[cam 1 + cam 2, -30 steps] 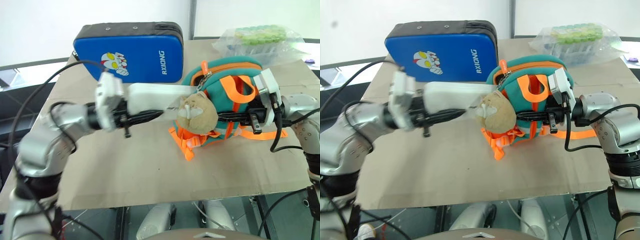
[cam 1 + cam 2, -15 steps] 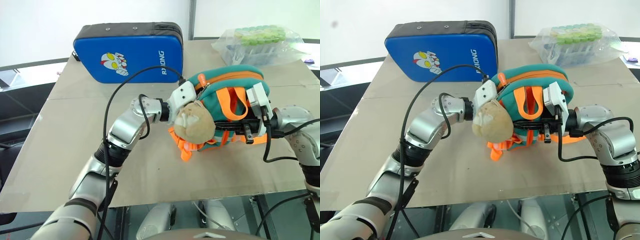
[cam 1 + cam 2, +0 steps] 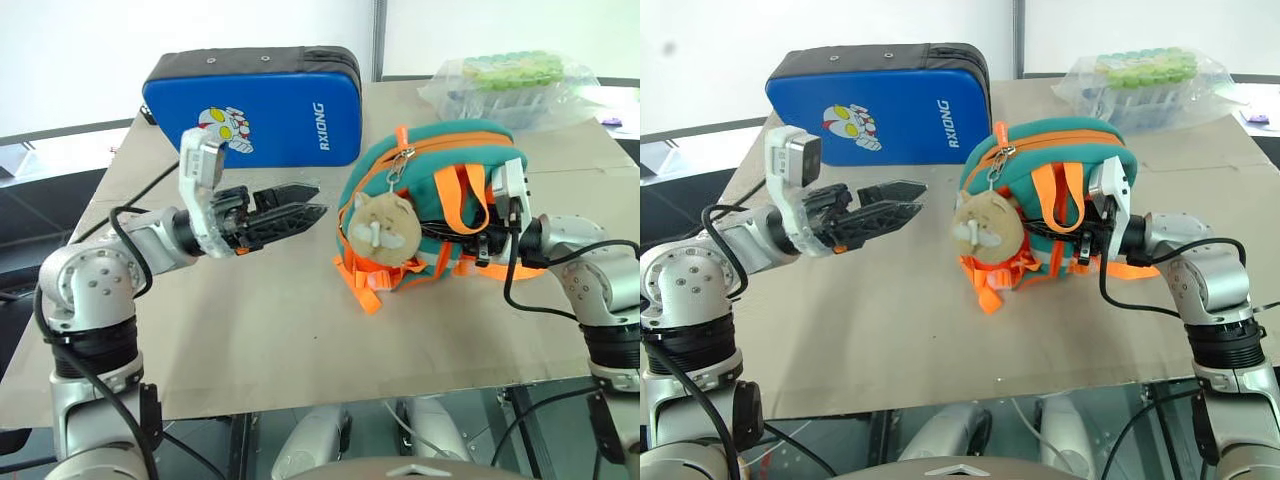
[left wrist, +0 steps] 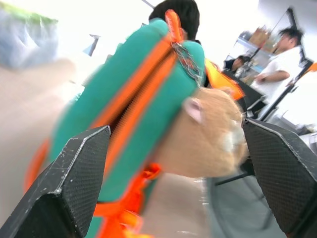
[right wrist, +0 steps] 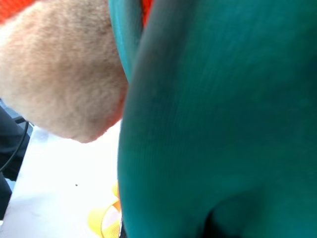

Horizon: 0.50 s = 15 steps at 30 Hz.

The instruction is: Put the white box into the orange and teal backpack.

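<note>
Large blue padded case with cartoon figure and white lettering, upright at far side of bench, clear plastic bag of green items at far right corner, brown bench surface, people in background.

Backpack: teal fabric of the orange and teal backpack sits very close to the camera.
Charm: tan plush animal charm lies against the teal fabric.
Trim: an orange strip shows at the frame edge.

right gripper jaws hidden against backpack, clear bag cut off at edge
</note>
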Motion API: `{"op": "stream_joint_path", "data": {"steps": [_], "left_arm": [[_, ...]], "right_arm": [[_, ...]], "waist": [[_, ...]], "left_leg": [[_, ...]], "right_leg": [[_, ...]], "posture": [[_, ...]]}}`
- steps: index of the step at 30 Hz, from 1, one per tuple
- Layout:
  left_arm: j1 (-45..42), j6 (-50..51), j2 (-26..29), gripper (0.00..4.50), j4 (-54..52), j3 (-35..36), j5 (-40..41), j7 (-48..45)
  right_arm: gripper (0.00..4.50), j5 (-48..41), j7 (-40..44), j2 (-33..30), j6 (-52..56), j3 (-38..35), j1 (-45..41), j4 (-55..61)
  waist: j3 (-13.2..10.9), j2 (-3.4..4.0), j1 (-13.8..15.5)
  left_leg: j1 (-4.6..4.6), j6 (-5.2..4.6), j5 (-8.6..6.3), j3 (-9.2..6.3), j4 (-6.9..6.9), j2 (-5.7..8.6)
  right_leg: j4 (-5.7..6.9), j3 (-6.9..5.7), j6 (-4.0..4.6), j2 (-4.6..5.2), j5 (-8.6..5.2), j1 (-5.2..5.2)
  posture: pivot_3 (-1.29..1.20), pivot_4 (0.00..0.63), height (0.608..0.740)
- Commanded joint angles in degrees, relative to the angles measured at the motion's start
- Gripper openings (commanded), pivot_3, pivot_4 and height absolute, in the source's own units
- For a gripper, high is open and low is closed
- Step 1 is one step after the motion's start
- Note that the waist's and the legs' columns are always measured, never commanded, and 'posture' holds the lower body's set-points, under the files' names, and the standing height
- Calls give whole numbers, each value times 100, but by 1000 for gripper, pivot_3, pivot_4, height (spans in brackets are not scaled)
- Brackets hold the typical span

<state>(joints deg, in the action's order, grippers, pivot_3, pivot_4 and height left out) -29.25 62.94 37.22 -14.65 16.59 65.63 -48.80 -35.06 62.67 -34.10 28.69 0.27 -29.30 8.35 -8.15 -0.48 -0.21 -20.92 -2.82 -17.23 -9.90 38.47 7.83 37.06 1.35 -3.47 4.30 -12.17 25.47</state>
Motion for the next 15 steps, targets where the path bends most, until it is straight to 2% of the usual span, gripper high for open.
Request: {"op": "stream_joint_path", "data": {"steps": [1,4,7,10,15], "left_arm": [[-114,55,-384,4397,-613,-502,187,551],[-243,-57,-709,4397,-647,-924,-68,837],[-303,-184,-794,4397,-565,-1426,-494,780],[-332,-352,-863,3700,-466,-1659,-722,670],[-323,-470,-801,1500,-501,-1611,-778,467]], "right_arm": [[0,-14,-17,30,29,16,-202,104],[0,4,-23,38,53,38,-218,140],[0,30,-34,48,66,64,-211,174],[0,26,-74,57,103,70,-191,264],[0,61,-195,66,101,50,-156,320]], "waist": [[0,0,-12],[0,0,-31],[0,1,-45],[1,1,-37],[1,1,-23]], "left_leg": [[1,0,0,0,0,0],[2,1,0,1,-3,-2],[4,1,0,3,-3,-3],[6,1,0,8,-3,-2],[5,1,0,6,-3,-2]], "right_leg": [[0,1,1,0,1,0],[1,10,1,-1,1,1],[2,14,2,-2,2,1],[2,18,2,-2,2,1],[1,18,2,-2,2,0]], "posture": [[0,150,740],[0,150,740],[0,150,740],[0,150,740],[0,150,740]]}}
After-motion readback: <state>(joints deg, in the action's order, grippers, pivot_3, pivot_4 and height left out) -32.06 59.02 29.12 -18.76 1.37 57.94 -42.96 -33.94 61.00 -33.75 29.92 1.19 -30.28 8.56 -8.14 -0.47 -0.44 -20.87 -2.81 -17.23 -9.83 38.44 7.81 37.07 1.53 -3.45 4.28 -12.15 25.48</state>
